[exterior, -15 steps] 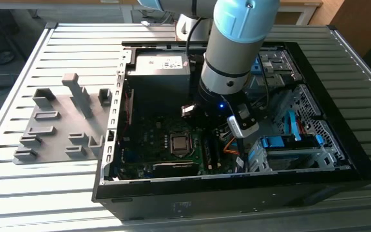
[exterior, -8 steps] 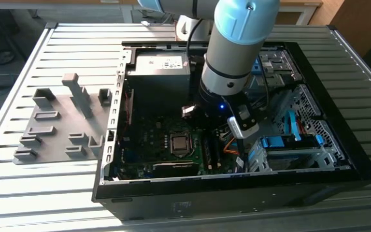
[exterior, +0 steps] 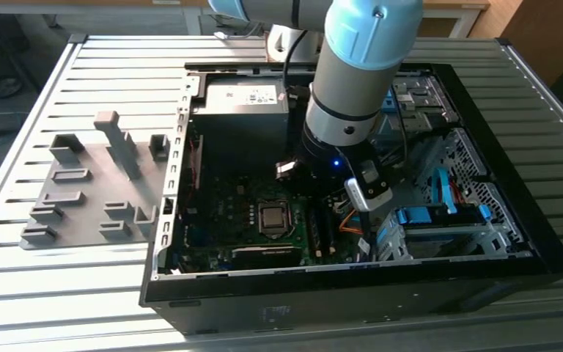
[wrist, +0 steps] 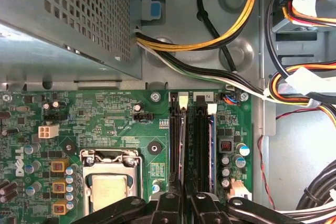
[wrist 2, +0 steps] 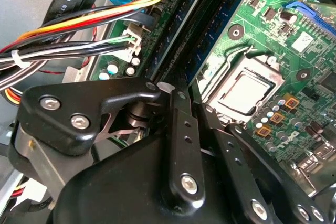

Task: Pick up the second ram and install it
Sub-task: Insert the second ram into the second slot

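In both wrist views my gripper (wrist: pixel 186 199) (wrist 2: pixel 195 103) is low over the motherboard's memory slots, its black fingers drawn close together. The second ram (wrist 2: pixel 212 40) is a narrow blue-green stick with black chips. It stands on edge in the slot nearest the processor and runs away from my fingertips. From above it is a thin dark line (wrist: pixel 181 145) with a white latch at its far end. My fingers look shut on its near part. In the exterior view the arm (exterior: pixel 350 110) reaches down into the open computer case (exterior: pixel 545 249).
A neighbouring slot (wrist: pixel 203 145) with a blue edge lies right beside the stick. The processor socket (wrist: pixel 107 184) is on one side, and bundled cables (wrist: pixel 310 85) and the power supply cage (wrist: pixel 68 19) are close by. A grey slotted holder block (exterior: pixel 96 198) sits outside the case on the exterior view's left.
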### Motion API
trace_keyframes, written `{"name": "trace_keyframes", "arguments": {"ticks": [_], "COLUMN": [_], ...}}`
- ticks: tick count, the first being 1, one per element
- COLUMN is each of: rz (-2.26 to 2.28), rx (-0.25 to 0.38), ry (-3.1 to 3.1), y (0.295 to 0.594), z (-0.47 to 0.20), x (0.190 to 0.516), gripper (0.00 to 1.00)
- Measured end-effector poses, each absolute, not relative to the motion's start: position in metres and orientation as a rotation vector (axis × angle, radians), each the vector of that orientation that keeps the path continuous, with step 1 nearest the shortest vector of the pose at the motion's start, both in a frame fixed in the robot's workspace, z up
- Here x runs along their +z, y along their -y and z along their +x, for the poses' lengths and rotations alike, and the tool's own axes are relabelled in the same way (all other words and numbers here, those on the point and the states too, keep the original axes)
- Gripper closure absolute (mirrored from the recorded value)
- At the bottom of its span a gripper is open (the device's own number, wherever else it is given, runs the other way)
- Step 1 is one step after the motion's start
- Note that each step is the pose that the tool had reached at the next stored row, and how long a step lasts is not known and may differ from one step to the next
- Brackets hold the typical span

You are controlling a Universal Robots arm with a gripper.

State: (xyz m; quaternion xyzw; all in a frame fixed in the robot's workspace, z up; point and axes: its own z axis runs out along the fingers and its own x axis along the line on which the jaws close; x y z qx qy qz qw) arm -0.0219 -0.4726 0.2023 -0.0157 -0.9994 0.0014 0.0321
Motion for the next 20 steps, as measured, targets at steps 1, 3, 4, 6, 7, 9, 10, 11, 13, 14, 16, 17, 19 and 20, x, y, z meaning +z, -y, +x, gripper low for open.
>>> {"name": "trace_keyframes", "arguments": {"ticks": [1,3,4,6,7,9,10,11,13,14,16,17,19,20], "rz": [-0.048,-0.049,-0.048,-0.049,-0.048,-0.048,-0.048,-0.048,-0.048,-0.048,-0.048,-0.048,-0.048,-0.048], "rx": [0.004,0.004,0.004,0.004,0.004,0.004,0.004,0.004,0.004,0.004,0.004,0.004,0.004,0.004], "ry": [3.077,3.077,3.077,3.076,3.076,3.076,3.075,3.075,3.074,3.074,3.074,3.074,3.074,3.074], "y": [0.473,0.473,0.473,0.473,0.473,0.473,0.473,0.473,0.473,0.473,0.473,0.473,0.473,0.473], "z": [-0.022,-0.022,-0.022,-0.022,-0.022,-0.022,-0.022,-0.022,-0.022,-0.022,-0.022,-0.022,-0.022,-0.021], "x": [0.202,0.202,0.202,0.203,0.204,0.209,0.211,0.213,0.216,0.218,0.220,0.220,0.220,0.220], "gripper": [0.86,0.85,0.85,0.79,0.79,0.79,0.79,0.79,0.79,0.79,0.79,0.79,0.79,0.79]}}
